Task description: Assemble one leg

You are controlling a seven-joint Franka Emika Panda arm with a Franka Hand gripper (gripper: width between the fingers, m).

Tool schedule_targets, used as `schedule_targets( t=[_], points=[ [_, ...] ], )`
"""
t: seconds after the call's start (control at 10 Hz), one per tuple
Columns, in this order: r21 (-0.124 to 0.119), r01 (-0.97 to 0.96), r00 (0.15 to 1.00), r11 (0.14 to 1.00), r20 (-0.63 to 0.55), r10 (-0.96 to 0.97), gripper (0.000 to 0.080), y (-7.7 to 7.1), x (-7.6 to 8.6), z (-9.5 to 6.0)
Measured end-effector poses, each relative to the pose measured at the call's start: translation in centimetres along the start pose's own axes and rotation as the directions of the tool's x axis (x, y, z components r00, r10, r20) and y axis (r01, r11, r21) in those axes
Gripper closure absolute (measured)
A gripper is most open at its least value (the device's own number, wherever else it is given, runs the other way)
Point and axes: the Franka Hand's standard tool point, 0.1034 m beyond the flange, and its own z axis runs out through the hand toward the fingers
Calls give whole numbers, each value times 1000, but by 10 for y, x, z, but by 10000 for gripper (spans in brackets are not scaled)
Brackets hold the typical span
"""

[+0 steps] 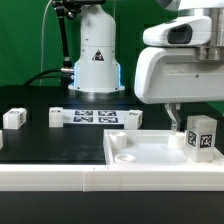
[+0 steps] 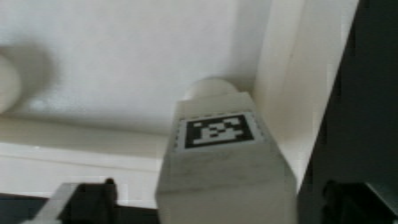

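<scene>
You are looking at the large white panel (image 1: 150,152) lying on the black table (image 1: 40,140), with the leg (image 1: 201,133) standing upright at its near corner on the exterior view's right. The gripper (image 2: 187,195) is closing on the leg with still fairly open fingers. I judge you are taking hold of it; next, twist it firmly home.
</scene>
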Motion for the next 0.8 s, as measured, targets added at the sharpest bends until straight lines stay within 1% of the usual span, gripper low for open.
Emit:
schedule_targets(
  t=[0.1,0.2,0.4,0.6,0.7,0.8],
  points=[
    [0,0,1000,1000,0,0,424,0,0,0],
    [0,-4,1000,1000,0,4,508,0,0,0],
    [1,-31,1000,1000,0,31,508,0,0,0],
    [1,-186,983,983,0,186,508,0,0,0],
    [13,-314,950,949,4,314,508,0,0,0],
    [29,-443,896,896,5,443,508,3,0,0]
  ],
)
